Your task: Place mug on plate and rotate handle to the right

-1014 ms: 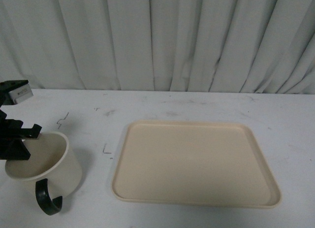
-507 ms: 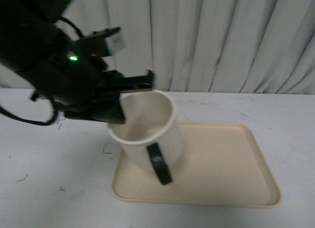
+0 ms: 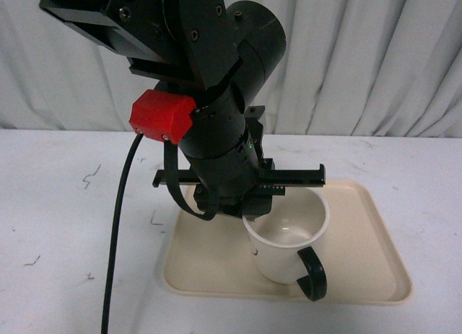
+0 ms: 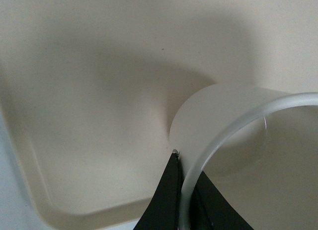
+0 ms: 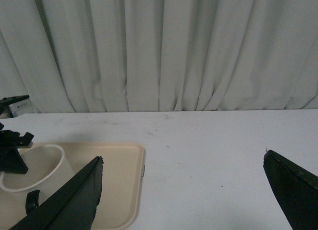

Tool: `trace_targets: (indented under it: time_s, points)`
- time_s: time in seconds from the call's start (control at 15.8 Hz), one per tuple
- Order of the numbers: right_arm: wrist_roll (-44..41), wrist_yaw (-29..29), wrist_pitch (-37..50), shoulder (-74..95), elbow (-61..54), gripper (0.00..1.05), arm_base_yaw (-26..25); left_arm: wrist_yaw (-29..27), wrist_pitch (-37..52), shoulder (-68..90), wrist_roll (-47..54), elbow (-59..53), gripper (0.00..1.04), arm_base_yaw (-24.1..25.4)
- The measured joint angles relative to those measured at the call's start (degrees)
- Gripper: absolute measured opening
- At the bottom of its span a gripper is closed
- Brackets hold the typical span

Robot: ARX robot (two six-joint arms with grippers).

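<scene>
The cream-white mug [image 3: 283,242] hangs slightly tilted over the near middle of the beige plate [image 3: 364,226]. Whether its base touches the plate I cannot tell. Its black handle [image 3: 312,275] points toward the near right. My left gripper [image 3: 249,215] is shut on the mug's far-left rim; in the left wrist view one black finger [image 4: 166,195] lies outside the rim [image 4: 233,128] and the other inside. The right wrist view shows my right gripper [image 5: 183,158] open above bare table to the right of the plate [image 5: 119,183], with the mug [image 5: 47,163] beyond one fingertip.
The white table [image 3: 72,233] runs back to a grey pleated curtain [image 3: 375,60]. My bulky left arm [image 3: 216,110] and its black cable [image 3: 119,226] stand over the plate's left side, hiding part of it.
My left arm has carried the mug from the table's near left up and rightward, then down over the plate. The handle has swung from the near side to near right.
</scene>
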Motion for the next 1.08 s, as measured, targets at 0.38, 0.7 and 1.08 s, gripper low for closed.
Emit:
trace_targets:
  time_s: [0.38,0.7,1.08]
  points:
    - [0.0,0.0,0.0,0.0,0.0,0.98,0.0,0.1,-2.2,4.3,-2.8,6.1,0.14,0.1]
    - [0.0,0.0,0.0,0.0,0.0,0.98,0.0,8.9,16.2,-3.5,5.4,-7.0,0.66,-2.3]
    - [0.0,0.0,0.0,0.0,0.0,0.98,0.0,-22.4,81.2,-29.9,18.1,-48.8,0.62,1.3]
